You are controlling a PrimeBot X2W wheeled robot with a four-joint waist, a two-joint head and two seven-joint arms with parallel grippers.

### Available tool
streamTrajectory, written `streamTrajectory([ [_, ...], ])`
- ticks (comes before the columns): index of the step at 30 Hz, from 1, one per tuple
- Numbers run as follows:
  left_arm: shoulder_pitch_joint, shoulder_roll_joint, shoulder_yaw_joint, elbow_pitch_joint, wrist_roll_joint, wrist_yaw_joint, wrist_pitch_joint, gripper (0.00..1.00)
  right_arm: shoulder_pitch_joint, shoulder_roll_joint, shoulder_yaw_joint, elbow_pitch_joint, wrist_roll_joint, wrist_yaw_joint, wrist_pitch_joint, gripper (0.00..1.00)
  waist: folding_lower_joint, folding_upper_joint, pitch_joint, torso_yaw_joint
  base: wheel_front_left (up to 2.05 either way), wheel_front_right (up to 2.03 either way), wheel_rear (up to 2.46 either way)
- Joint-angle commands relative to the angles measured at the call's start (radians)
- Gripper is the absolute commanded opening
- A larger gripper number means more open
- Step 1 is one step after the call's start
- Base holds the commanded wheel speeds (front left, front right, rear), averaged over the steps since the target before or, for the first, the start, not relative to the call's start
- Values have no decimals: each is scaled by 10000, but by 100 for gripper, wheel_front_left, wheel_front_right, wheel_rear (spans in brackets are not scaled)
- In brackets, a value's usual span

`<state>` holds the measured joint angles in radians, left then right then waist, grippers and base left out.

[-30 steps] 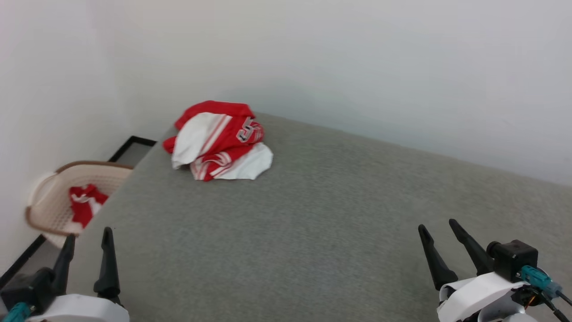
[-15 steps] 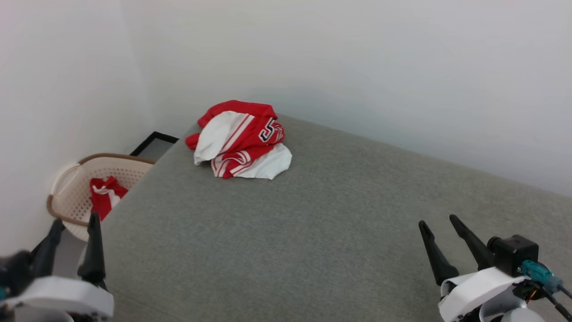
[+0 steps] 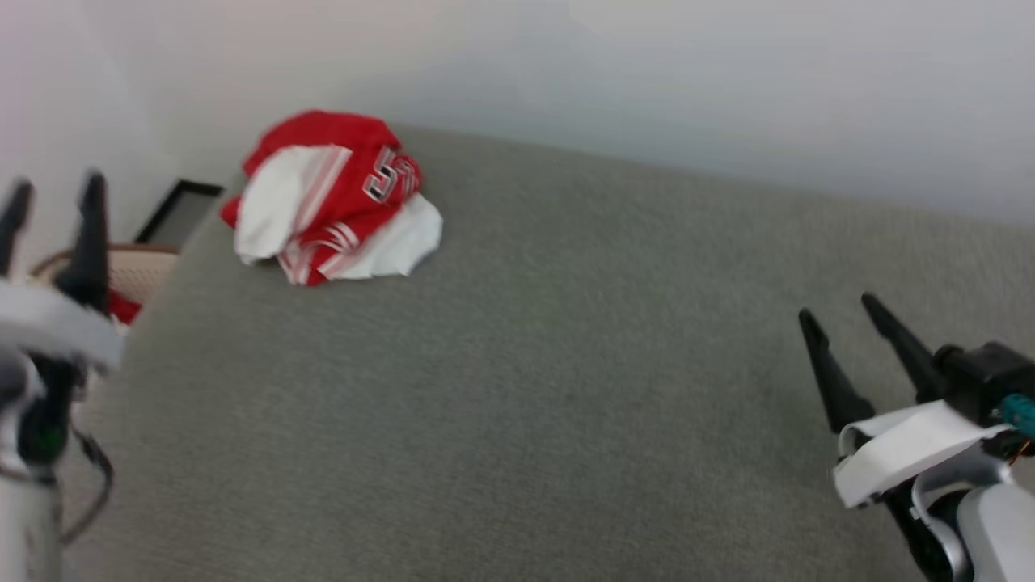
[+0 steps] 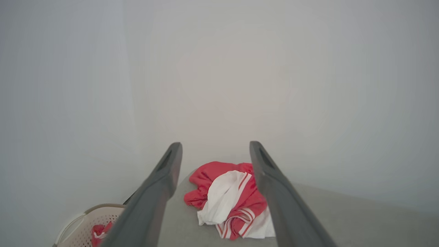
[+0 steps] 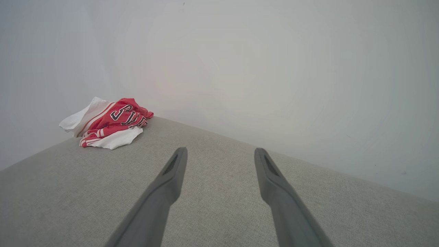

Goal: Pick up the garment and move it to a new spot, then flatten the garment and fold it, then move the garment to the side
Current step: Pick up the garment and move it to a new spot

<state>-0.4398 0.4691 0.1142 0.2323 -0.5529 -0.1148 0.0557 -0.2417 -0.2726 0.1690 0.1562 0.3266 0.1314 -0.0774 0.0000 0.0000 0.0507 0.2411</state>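
**Crumpled jersey at the far left corner, both grippers spread and holding nothing**

The garment (image 3: 331, 198) lies in a bunched heap at the far left corner of the grey fabric-covered surface (image 3: 566, 364), close to the white wall (image 3: 647, 73). Its red folds are mixed with white sleeve cloth and red-white striped trim. Black letters with white outlines show on one red fold. In the right wrist view they read upside down as an S and parts of more letters, and the whole word cannot be made out. Beyond the left edge of the surface stands a pale perforated basket (image 4: 85, 223) with a brown rim, holding a piece of red and white cloth (image 4: 99, 233). The left gripper (image 3: 55, 194) is raised at the near left with its fingers spread. The right gripper (image 3: 837, 309) is at the near right over the surface, fingers likewise apart, and both are well apart from the garment.
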Motion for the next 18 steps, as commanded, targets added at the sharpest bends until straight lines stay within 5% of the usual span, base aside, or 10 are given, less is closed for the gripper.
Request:
streamTrajectory([
  [1, -394, 85, -70, 179, -98, -63, 59, 100, -194, -14, -74, -107, -109, -14, 26, 100, 0, 0, 1466, -1040, 0, 0, 0],
  [18, -5446, 1924, -2529, 4479, -1372, -160, 2179, 100, -986, 138, -741, -2100, -825, -14, 606, 100, 0, 0, 4685, -2136, 0, 0, 0],
])
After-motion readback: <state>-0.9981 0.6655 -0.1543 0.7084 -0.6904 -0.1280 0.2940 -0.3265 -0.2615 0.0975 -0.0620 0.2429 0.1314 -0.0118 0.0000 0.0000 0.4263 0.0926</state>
